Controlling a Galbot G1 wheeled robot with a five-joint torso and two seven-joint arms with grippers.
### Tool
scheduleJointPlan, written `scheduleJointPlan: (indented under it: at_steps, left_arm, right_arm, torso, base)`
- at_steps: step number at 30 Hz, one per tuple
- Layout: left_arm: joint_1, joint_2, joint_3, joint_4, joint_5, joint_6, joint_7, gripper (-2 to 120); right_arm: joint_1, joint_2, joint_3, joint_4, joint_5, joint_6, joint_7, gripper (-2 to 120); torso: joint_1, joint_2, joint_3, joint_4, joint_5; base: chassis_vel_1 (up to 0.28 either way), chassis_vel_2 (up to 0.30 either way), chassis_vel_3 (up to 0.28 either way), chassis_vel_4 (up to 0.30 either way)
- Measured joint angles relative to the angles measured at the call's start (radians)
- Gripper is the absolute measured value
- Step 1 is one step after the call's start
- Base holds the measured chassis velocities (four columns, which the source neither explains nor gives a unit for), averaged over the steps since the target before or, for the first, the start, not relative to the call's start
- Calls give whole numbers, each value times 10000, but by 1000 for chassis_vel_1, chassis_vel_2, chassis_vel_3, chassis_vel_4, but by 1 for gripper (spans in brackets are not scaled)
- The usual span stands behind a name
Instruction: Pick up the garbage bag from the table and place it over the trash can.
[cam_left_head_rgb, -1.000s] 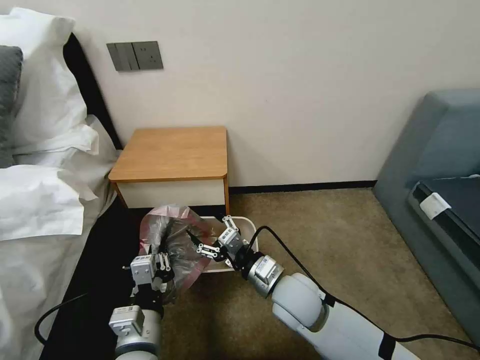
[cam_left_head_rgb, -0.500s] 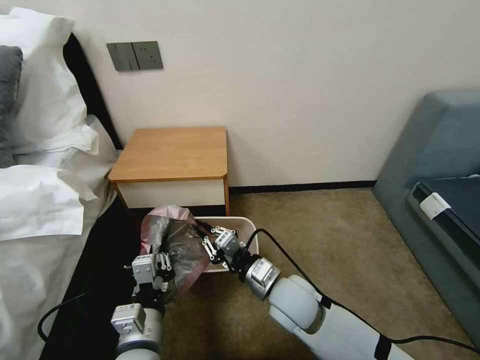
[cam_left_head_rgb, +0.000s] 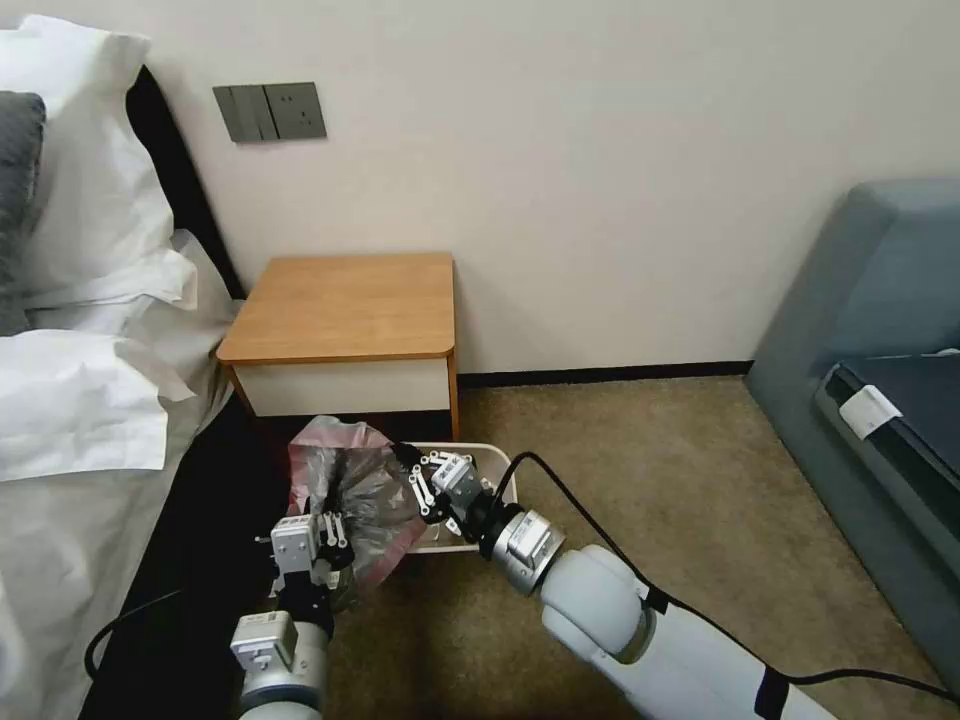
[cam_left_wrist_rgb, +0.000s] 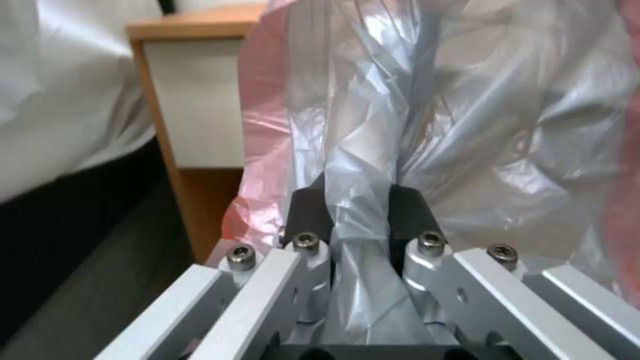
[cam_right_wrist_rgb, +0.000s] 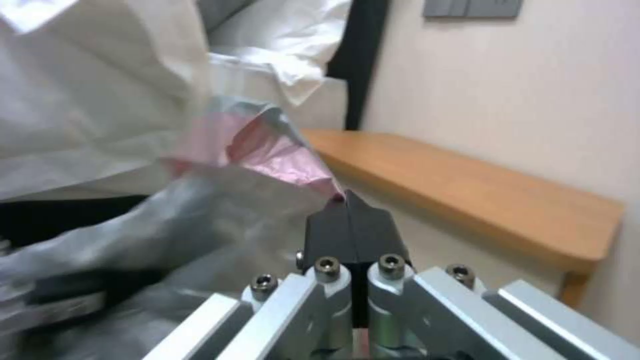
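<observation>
The garbage bag, crinkly grey plastic with a pinkish-red rim, hangs bunched over the left end of the cream-white trash can on the carpet below the table. My left gripper holds it from the near side. In the left wrist view that gripper is shut on a twisted fold of the bag. My right gripper reaches in from the right above the can. In the right wrist view it is shut, pinching the bag's pink edge at its tips.
The bed with white linen lies close on the left, its dark base beside my left arm. A grey-blue sofa stands at the right. Open carpet stretches between the can and the sofa. The wall rises right behind the table.
My right gripper went from wide open to shut on the bag's edge. My left gripper and the bag shifted slightly right and down.
</observation>
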Motion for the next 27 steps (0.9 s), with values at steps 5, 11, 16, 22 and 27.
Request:
scheduleJointPlan:
  at_steps: [5,11,16,22,27]
  left_arm:
    - [217,97,85,91,446,-710,286,9]
    - [325,92,188,107,620,-1294,522,9]
    - [342,117,207,44,604,-1602,606,9]
    - [281,111,87,-101,309,-1702,622,9]
    - [242,102,-15,-293,10,-1730,631,9]
  right_arm:
    - [898,-414,-78,-259,518,-344,113,0]
    - [1554,-959,-135,-582,799,-540,126,0]
    - [1791,-1560,-65,-675,904,-689,90,0]
    - [1841,-2204,81,-691,903,-794,-102,0]
    - [1835,-2807,268,-672,881,-825,-404,0]
  torso:
    - [0,0,0,0,0]
    - [0,0,0,0,2]
    - [0,0,-1,0,1]
    - [0,0,-1,0,1]
    - [0,0,0,0,1]
  base:
    - [0,0,0,0]
    - [0,0,0,0]
    - [0,0,0,0]
    - [0,0,0,0]
    - [0,0,0,0]
